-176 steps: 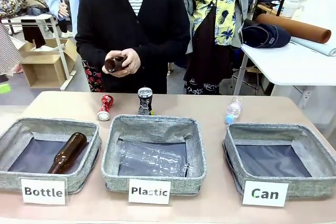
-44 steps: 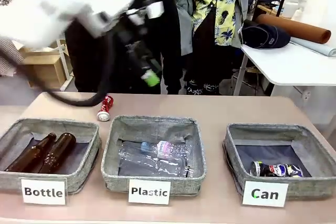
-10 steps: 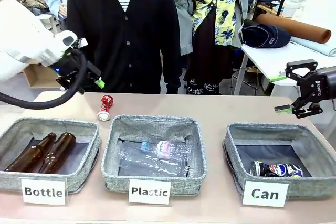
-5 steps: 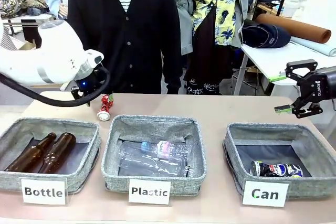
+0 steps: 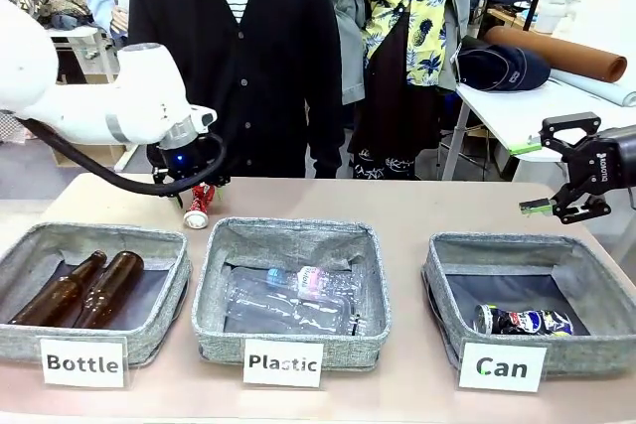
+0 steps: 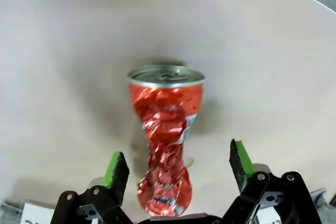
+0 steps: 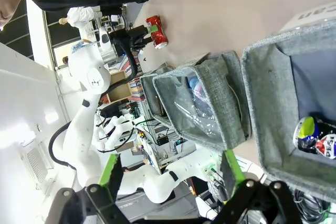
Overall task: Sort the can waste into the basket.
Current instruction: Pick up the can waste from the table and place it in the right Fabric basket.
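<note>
The red can point(image 5: 199, 206), crushed and with white marks, lies on the table behind the bins. In the left wrist view the red can point(image 6: 166, 129) lies between my green pads point(image 6: 117, 169), silver top pointing away. My left gripper point(image 5: 195, 186) hangs just above it, open and straddling it without touching point(image 6: 178, 167). The dark blue-black can point(image 5: 522, 322) lies inside the grey basket point(image 5: 517, 243) labelled "Can". My right gripper point(image 5: 553, 178) hovers open and empty above the basket's far right corner. In the right wrist view the basket point(image 7: 283, 103) holds the dark can point(image 7: 315, 137).
Two brown bottles point(image 5: 84, 288) lie in the "Bottle" bin point(image 5: 99, 235). Clear plastic bottles point(image 5: 293, 295) lie in the "Plastic" bin point(image 5: 298, 228). A person in a black cardigan point(image 5: 238, 57) stands at the far edge, right behind the red can.
My left arm has swung right and down from the table's far left until its gripper is over the red can. The right arm has moved down and across.
</note>
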Robot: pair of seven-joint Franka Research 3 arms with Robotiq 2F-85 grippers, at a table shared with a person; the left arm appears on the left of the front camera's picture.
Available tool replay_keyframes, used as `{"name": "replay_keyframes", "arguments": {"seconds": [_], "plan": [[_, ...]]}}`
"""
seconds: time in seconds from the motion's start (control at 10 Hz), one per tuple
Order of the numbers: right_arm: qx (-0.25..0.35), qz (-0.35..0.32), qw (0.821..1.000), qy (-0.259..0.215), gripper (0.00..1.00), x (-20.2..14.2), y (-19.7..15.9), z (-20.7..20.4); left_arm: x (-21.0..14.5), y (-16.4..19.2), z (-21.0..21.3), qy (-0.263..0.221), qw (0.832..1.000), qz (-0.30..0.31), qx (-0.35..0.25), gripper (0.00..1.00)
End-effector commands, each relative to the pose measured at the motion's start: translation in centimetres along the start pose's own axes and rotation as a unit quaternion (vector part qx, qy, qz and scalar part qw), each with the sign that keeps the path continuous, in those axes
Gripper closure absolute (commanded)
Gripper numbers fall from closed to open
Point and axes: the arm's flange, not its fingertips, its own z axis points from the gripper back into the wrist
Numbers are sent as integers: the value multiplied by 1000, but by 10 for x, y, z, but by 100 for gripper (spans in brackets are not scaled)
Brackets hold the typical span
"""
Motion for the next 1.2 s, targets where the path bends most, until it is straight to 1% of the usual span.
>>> {"name": "replay_keyframes", "arguments": {"seconds": [0.0, 0.2, 0.3, 0.4, 0.5, 0.6, 0.8, 0.9, 1.0, 1.1], "plan": [[8, 1, 1000, -1, 0, 0, 2, -1, 13, -8, -7, -8, 999, 26, 33, 0], [8, 1, 1000, -1, 0, 0, 2, -1, 16, -8, -23, -16, 997, 45, 63, 0], [8, 1, 1000, -1, 0, 0, 2, -1, 17, -8, -25, -25, 997, 47, 62, 0], [8, 1, 1000, -1, 0, 0, 2, -1, 16, -7, -24, -32, 996, 46, 70, 52], [8, 1, 1000, -1, 0, 0, 2, -1, 14, -8, -23, -39, 996, 43, 71, 59], [8, 1, 1000, -1, 0, 0, 2, -1, 12, -8, -24, -42, 995, 43, 75, 100], [8, 1, 1000, -1, 0, 0, 2, -1, 11, -8, -25, -45, 994, 46, 85, 100], [8, 1, 1000, -1, 0, 0, 2, -1, 10, -7, -25, -46, 994, 46, 84, 85], [8, 1, 1000, -1, 0, 0, 2, -1, 8, -5, -24, -49, 994, 45, 82, 95], [8, 1, 1000, -1, 0, 0, 2, -1, 6, -4, -23, -49, 995, 42, 78, 100]]}}
